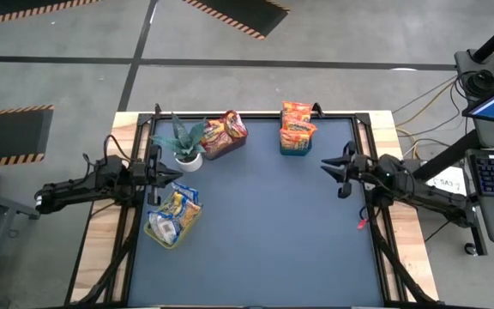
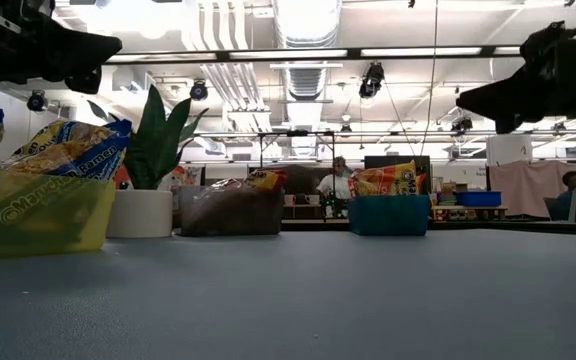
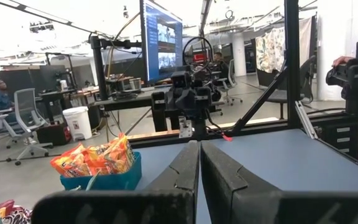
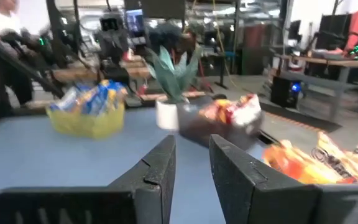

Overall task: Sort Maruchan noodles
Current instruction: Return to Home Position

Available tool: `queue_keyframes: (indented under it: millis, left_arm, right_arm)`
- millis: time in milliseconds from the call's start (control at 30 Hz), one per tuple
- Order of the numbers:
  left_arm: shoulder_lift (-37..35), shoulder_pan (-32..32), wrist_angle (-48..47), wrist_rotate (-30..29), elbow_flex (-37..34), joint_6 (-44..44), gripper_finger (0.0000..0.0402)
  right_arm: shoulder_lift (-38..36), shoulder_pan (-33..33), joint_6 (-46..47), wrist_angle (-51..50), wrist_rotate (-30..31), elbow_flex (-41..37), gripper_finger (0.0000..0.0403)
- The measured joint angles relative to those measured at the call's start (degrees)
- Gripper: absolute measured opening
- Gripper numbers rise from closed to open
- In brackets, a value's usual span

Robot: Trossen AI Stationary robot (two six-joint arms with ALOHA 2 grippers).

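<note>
The Maruchan noodles sit sorted in three bins. Yellow-and-blue packets (image 1: pixel 177 215) fill a yellow bin (image 2: pixel 28 215) at the table's left. Red-and-whitish packets (image 1: pixel 225 129) are in a dark bin (image 2: pixel 230 212) at the far edge. Orange packets (image 1: pixel 297 124) stand in a blue bin (image 2: pixel 388 215) at the far edge, right of the dark bin. My left gripper (image 1: pixel 177 178) hovers shut, level, just beyond the yellow bin. My right gripper (image 1: pixel 326 165) hovers at the table's right side, pointing level toward the left, slightly open (image 4: pixel 191 162) with nothing between its fingers.
A potted plant (image 1: pixel 183 142) in a white pot stands at the far left between the yellow and dark bins. A black frame (image 1: pixel 376 129) borders the blue-grey mat. People and desks show in the room beyond the table.
</note>
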Motion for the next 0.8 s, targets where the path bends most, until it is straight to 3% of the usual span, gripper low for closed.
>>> queue_keyframes:
  millis: [333,600,800]
  left_arm:
    - [0.1,0.0,-0.1,0.0,0.0,0.0,0.0]
    - [0.1,0.0,-0.1,0.0,0.0,0.0,0.0]
    - [0.1,0.0,0.0,0.0,0.0,0.0,0.0]
  right_arm:
    - [0.0,-0.1,-3.5,-2.0,0.6,0.0,0.0084]
    - [0.0,-6.3,-4.3,-2.0,0.6,0.0,0.0075]
    - [0.0,-6.7,-4.3,-2.0,0.6,0.0,0.0081]
